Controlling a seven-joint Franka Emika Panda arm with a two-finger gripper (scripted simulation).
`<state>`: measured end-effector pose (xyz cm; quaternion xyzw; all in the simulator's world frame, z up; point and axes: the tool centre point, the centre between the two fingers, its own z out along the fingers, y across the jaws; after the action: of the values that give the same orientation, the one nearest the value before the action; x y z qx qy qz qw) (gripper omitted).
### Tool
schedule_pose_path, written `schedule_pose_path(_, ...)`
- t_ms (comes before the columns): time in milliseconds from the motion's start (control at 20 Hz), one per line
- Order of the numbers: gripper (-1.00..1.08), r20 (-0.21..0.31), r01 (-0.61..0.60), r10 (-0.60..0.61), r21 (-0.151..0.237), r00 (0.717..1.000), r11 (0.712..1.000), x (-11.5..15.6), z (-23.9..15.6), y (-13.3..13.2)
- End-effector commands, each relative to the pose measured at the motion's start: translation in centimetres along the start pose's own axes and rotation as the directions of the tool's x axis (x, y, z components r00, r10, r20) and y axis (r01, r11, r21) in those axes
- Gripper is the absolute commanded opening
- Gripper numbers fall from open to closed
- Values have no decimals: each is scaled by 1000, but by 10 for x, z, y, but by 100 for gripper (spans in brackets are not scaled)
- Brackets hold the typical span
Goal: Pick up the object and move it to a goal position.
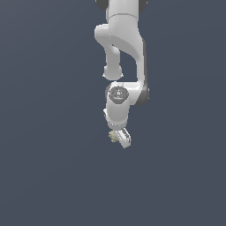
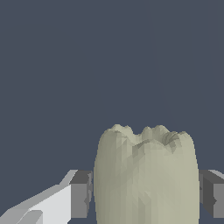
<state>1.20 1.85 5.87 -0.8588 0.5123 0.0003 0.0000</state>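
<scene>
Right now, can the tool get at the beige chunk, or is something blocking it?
Looks like yes: the beige chunk sits between the tool fingers already, one pad at each side, nothing else in the way.

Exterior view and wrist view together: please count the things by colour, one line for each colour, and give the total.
White: 1, the robot arm with its gripper.
Pale beige-olive: 1, the lumpy object, which sits between the gripper's grey pads.
Total: 2 things, in front of a plain dark blue-grey background.
</scene>
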Motion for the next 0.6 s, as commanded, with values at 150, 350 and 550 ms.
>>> schedule_pose_path(150,-100,0,0,0,1,1000,1000,-12,-30,3)
schedule_pose_path(350,-100,1,0,0,1,1000,1000,-25,-62,7)
schedule_pose_path(550,-100,1,0,0,1,1000,1000,-42,-102,12)
